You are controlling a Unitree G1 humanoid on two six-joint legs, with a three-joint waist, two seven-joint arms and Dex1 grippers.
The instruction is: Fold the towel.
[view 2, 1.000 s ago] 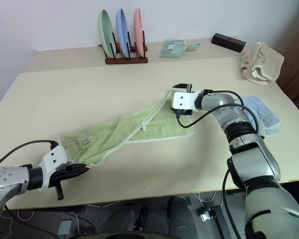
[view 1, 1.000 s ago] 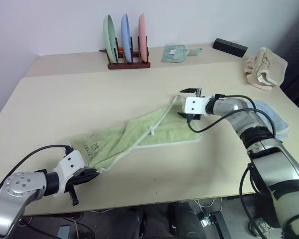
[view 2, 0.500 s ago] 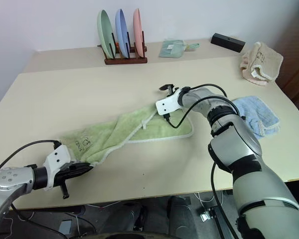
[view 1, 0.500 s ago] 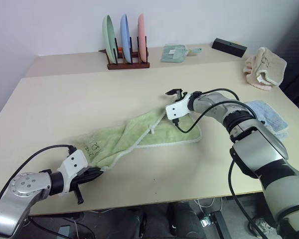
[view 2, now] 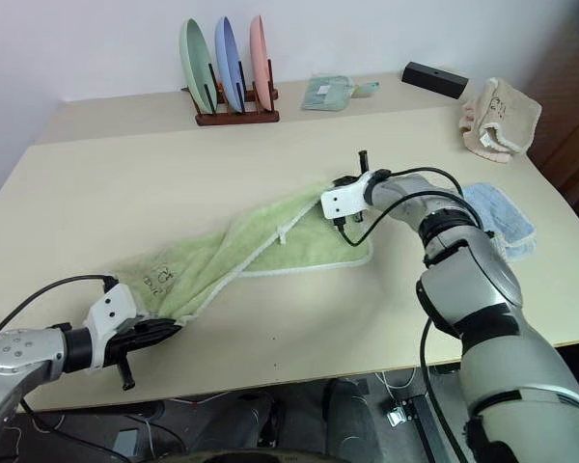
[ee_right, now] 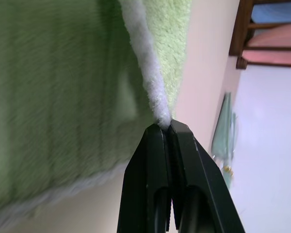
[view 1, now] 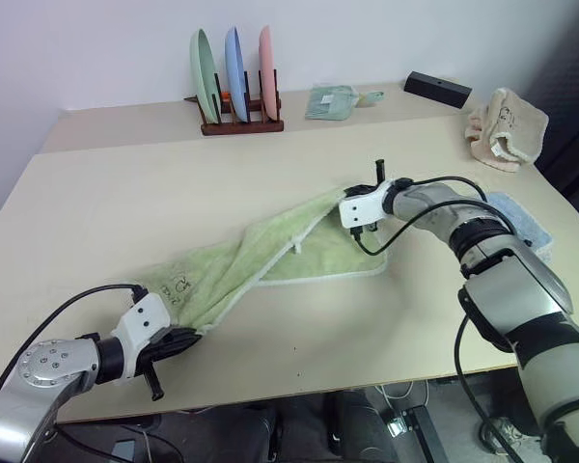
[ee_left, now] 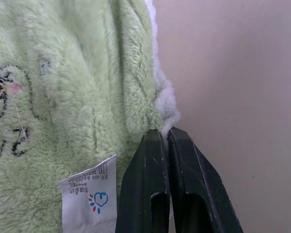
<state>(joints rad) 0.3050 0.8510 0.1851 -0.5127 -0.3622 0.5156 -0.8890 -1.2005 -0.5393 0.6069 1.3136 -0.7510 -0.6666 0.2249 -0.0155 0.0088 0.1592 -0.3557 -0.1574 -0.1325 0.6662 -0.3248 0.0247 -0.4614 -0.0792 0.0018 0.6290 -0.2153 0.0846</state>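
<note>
Towel [view 1: 270, 256]: light green terry cloth with whitish edging, lying on the beige table [view 1: 125, 193] in a long, loosely twisted band. Its long axis runs diagonally, from the near left part of the table up toward the right of centre. The near-left end lies close to the front edge and carries dark embroidered marks [ee_left: 5, 114] and a small white label [ee_left: 89, 199]. The far-right end spreads into a wider flat panel with a whitish hem along its front side.

Left gripper [view 1: 179, 338]: fingers together, clamped on the towel's whitish corner edging at the near-left end; the left wrist view shows the edging pinched at the fingertips [ee_left: 177, 136].

Right gripper [view 1: 352, 203]: fingers together, clamped on the whitish hem at the far-right corner, as the right wrist view shows. That corner appears raised a little off the table.

Other items noted: a wooden rack [view 1: 239, 123] with three upright plates at the back of the table, a beige-cream cloth [view 1: 507, 130] at the back right, and a light blue cloth [view 1: 521, 220] just beyond the right arm, apart from the towel.
</note>
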